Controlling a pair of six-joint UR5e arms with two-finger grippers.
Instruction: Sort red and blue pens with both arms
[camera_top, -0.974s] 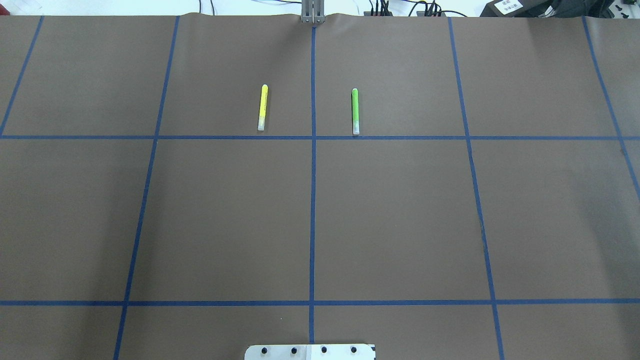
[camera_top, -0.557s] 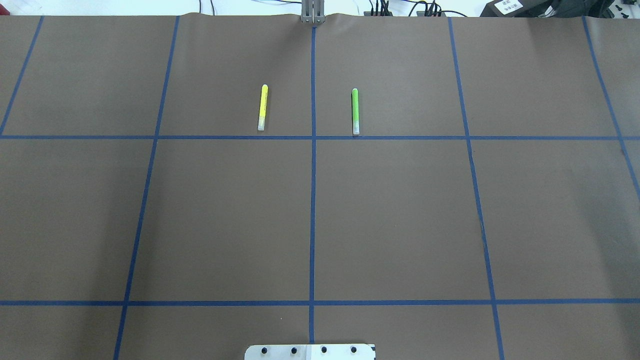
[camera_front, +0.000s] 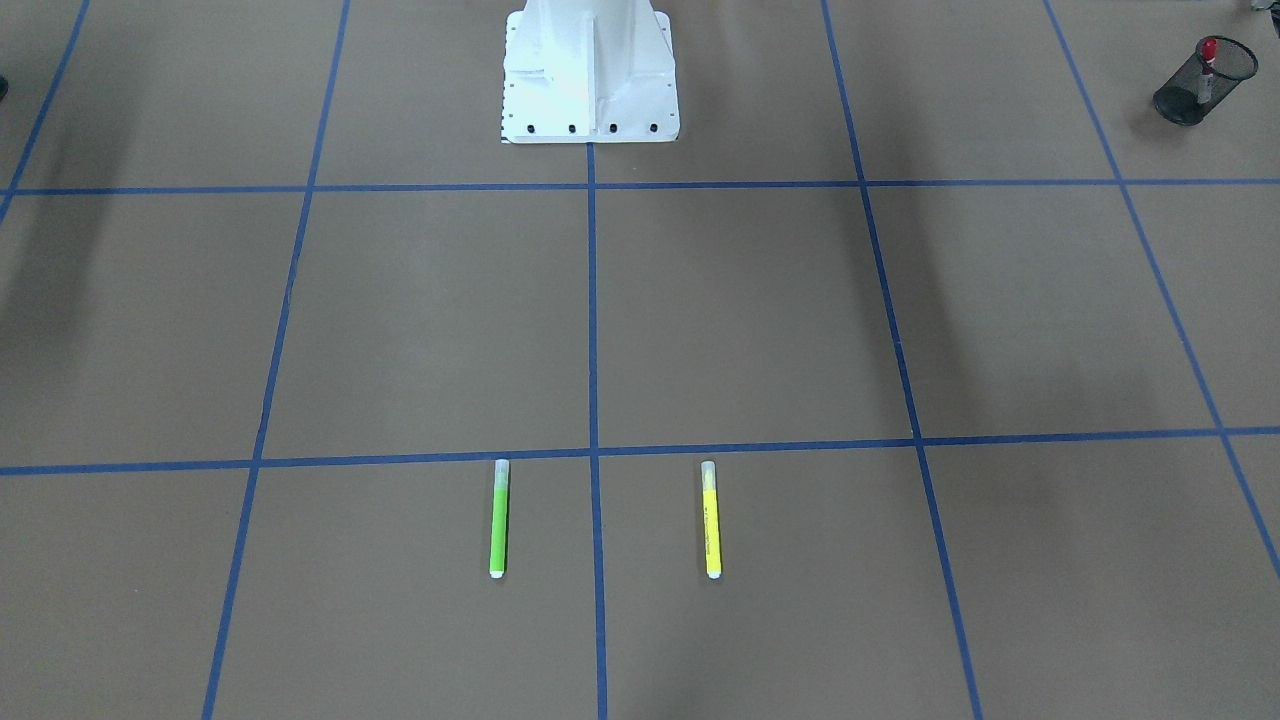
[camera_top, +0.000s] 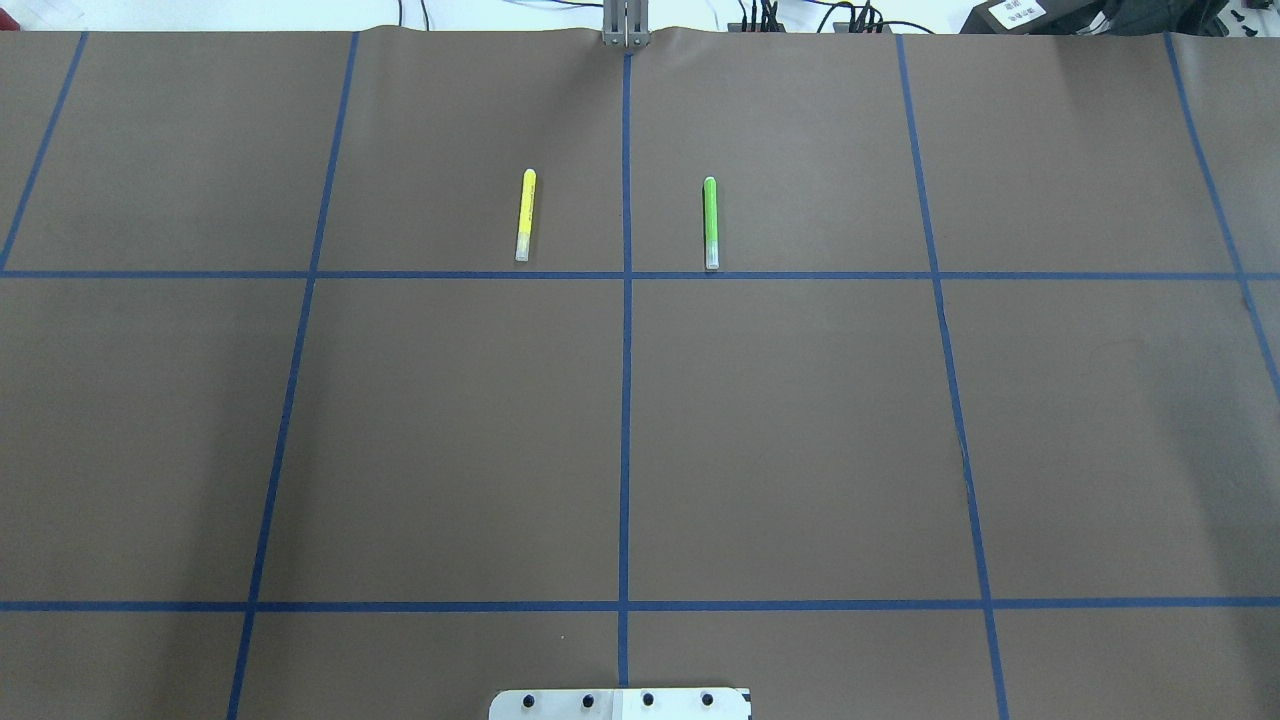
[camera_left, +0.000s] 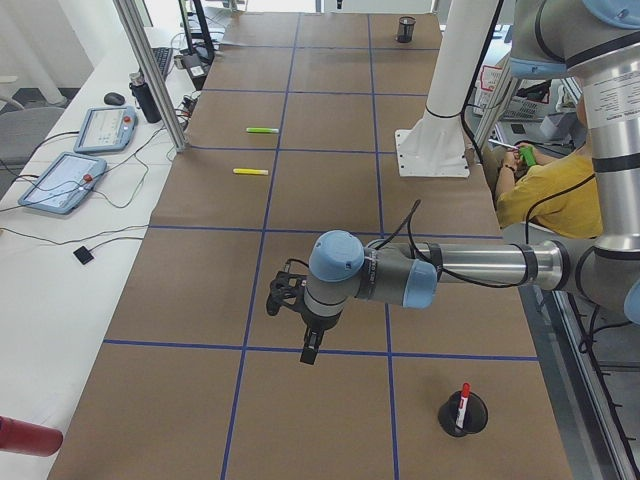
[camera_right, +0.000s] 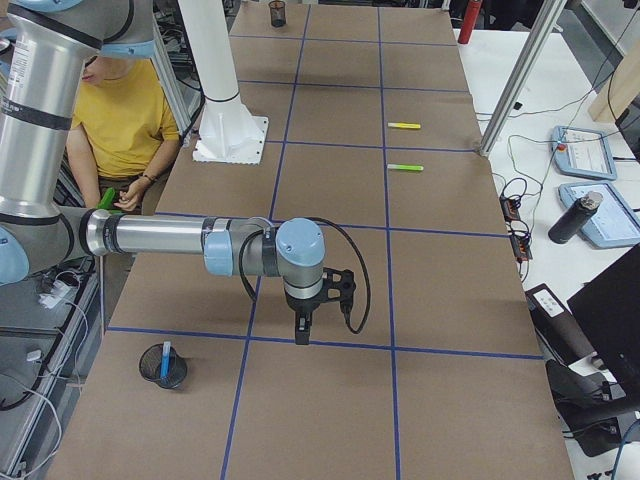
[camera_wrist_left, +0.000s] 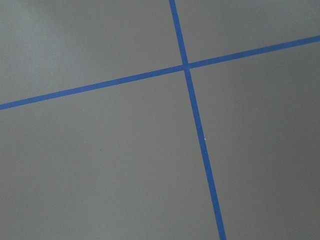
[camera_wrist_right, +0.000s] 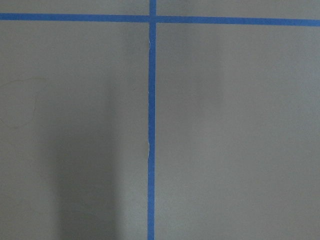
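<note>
The red pen (camera_front: 1208, 62) stands upright in a black mesh cup (camera_front: 1190, 100) at the table's end on my left, also shown in the exterior left view as red pen (camera_left: 463, 398) in cup (camera_left: 464, 417). The blue pen (camera_right: 165, 354) stands in another mesh cup (camera_right: 163, 367) at the right end. My left gripper (camera_left: 310, 347) hangs over the brown paper near a tape crossing, apart from its cup. My right gripper (camera_right: 303, 327) hangs likewise. I cannot tell whether either is open or shut. Both wrist views show only paper and blue tape.
A green highlighter (camera_top: 710, 223) and a yellow highlighter (camera_top: 526, 215) lie parallel on the far side of the table. The white pedestal (camera_front: 590, 70) stands at the near middle edge. A person in a yellow shirt (camera_right: 120, 120) sits behind the robot.
</note>
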